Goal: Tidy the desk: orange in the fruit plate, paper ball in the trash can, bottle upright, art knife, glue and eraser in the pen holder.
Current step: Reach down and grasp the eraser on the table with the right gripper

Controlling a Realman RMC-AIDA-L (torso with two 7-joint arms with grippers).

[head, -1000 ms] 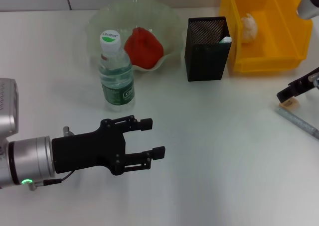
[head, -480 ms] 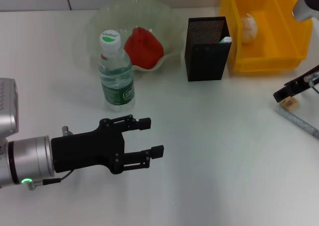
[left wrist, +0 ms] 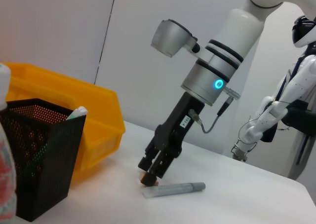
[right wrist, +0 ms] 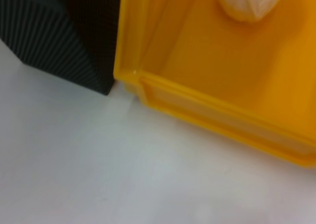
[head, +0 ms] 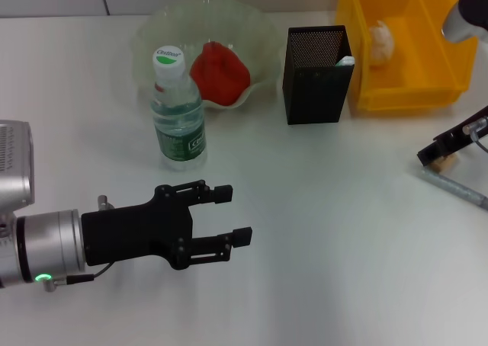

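My right gripper (head: 427,157) is down at the desk's (head: 328,232) right edge, open at the tan eraser (head: 439,161), which rests on the desk surface. The left wrist view shows the same right gripper (left wrist: 151,176) open at the eraser (left wrist: 146,181), with the grey glue (left wrist: 174,190) lying just beside it. In the head view the glue (head: 457,188) lies slanted by the edge. The bottle (head: 177,110) stands upright. The orange (head: 219,72) sits in the fruit plate (head: 152,26). The art knife's tip (head: 345,59) pokes from the pen holder (head: 316,75). The paper ball (head: 381,40) lies in the trash can (head: 396,98). My left gripper (head: 235,213) hovers open at front left.
The pen holder (right wrist: 59,36) stands tight against the trash can (right wrist: 197,91) corner in the right wrist view. A white humanoid figure (left wrist: 296,95) stands beyond the desk. Bare desk lies between my two grippers.
My right gripper has lowered and shifted slightly left over the eraser, which has nudged with it. The left arm has barely moved.
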